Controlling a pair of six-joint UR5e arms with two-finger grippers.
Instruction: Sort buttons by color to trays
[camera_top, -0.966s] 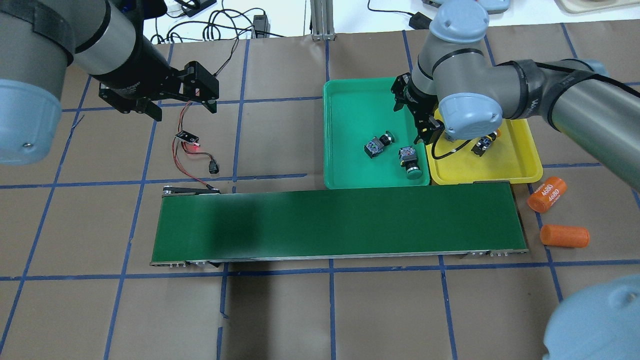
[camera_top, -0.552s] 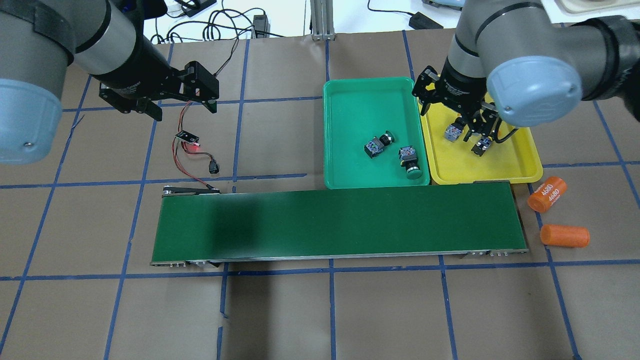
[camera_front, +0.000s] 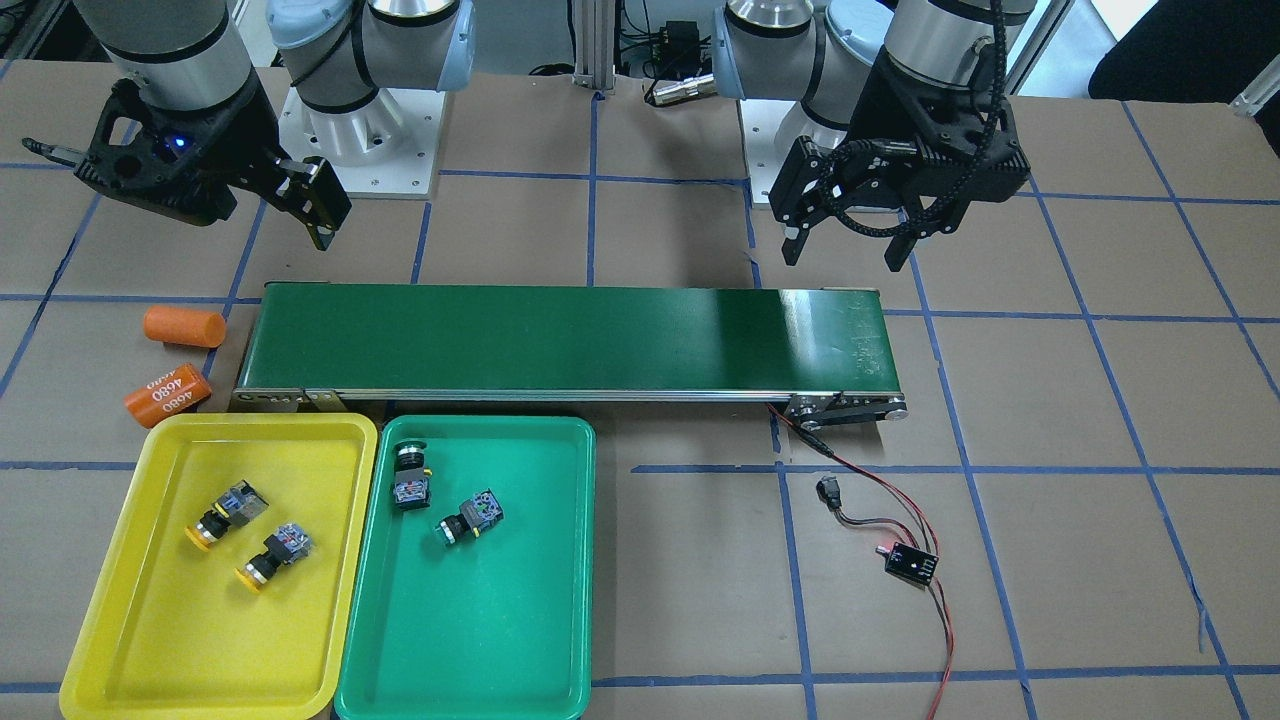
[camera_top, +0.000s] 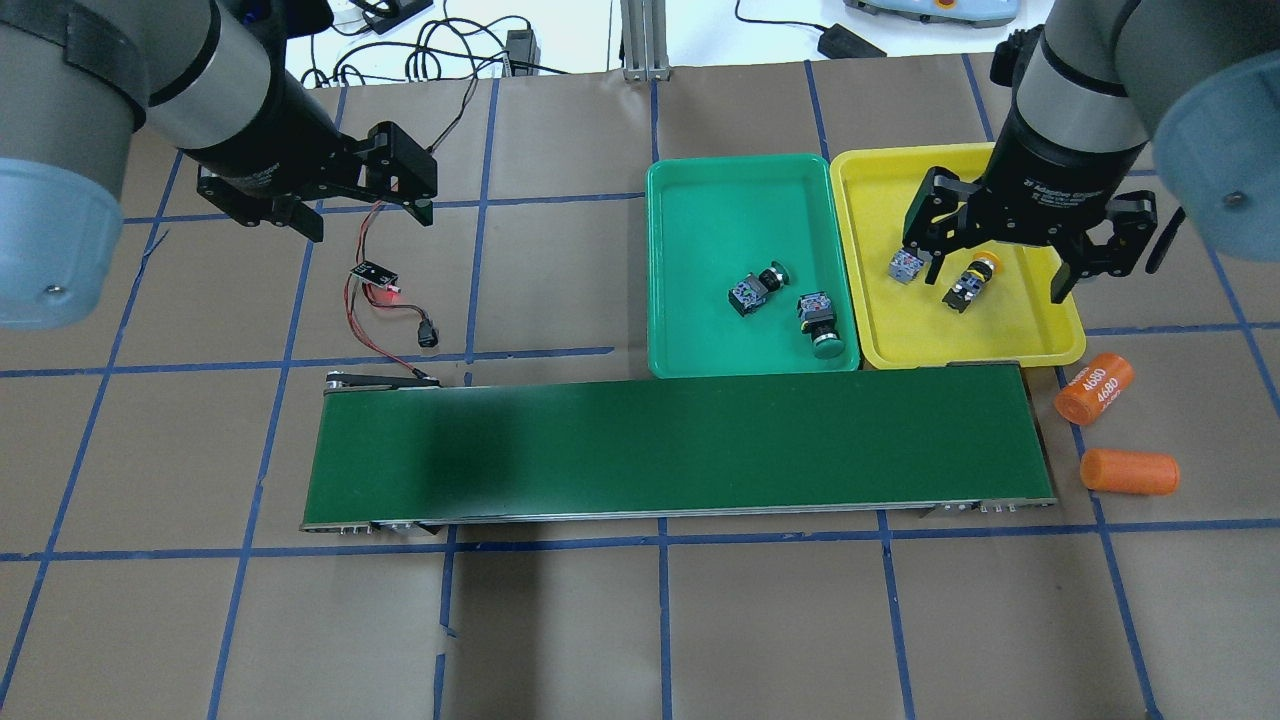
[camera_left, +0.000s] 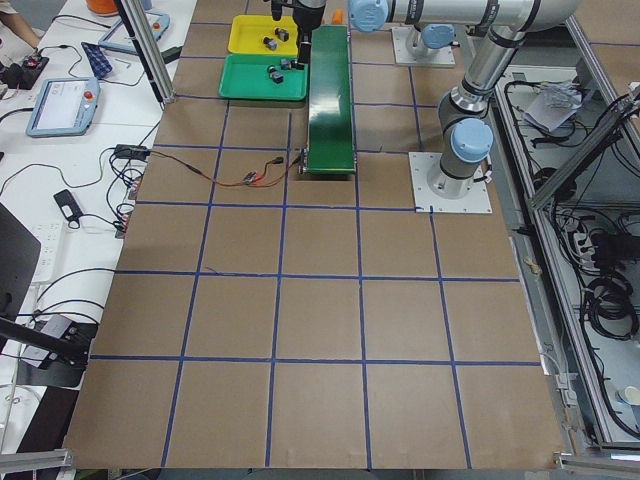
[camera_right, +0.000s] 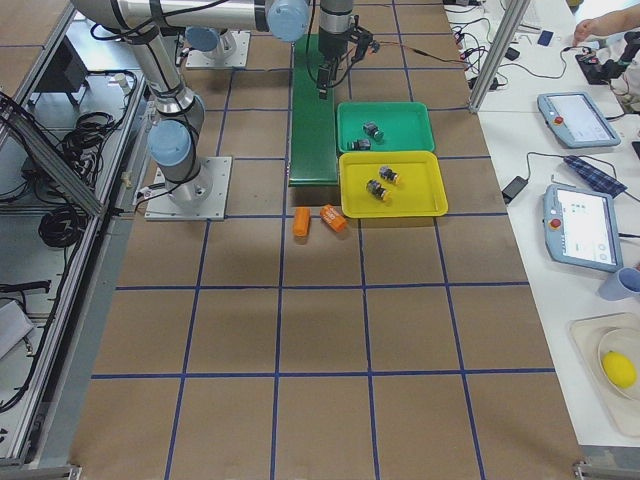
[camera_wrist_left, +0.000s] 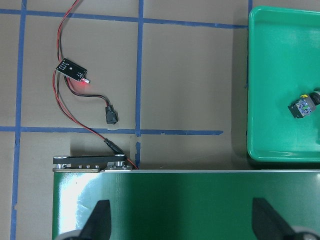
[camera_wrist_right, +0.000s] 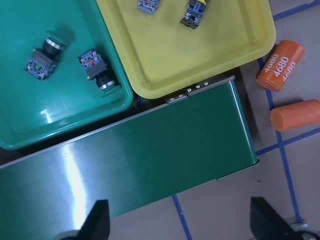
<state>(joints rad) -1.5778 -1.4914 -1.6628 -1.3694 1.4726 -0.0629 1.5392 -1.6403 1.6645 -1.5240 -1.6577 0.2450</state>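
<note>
Two yellow-capped buttons (camera_top: 970, 282) (camera_front: 222, 512) lie on their sides in the yellow tray (camera_top: 960, 340) (camera_front: 200, 640); my right finger partly hides one in the overhead view. Two green-capped buttons (camera_top: 752, 290) (camera_top: 818, 320) (camera_front: 470, 515) lie in the green tray (camera_top: 720, 210) (camera_front: 480, 640). My right gripper (camera_top: 990, 270) (camera_wrist_right: 180, 220) is open and empty, held high above the yellow tray and the belt's end. My left gripper (camera_top: 368, 218) (camera_front: 842, 250) (camera_wrist_left: 182, 220) is open and empty, high over the conveyor's other end.
The long dark-green conveyor belt (camera_top: 680, 445) lies along the near side of both trays. Two orange cylinders (camera_top: 1095, 390) (camera_top: 1130, 472), one marked 4680, lie off its right end. A small circuit board with red and black wires (camera_top: 372, 275) lies below my left gripper.
My right gripper moved right from the trays' shared edge to above the yellow tray and rose. A second yellow button now lies in the yellow tray. The left arm has not moved.
</note>
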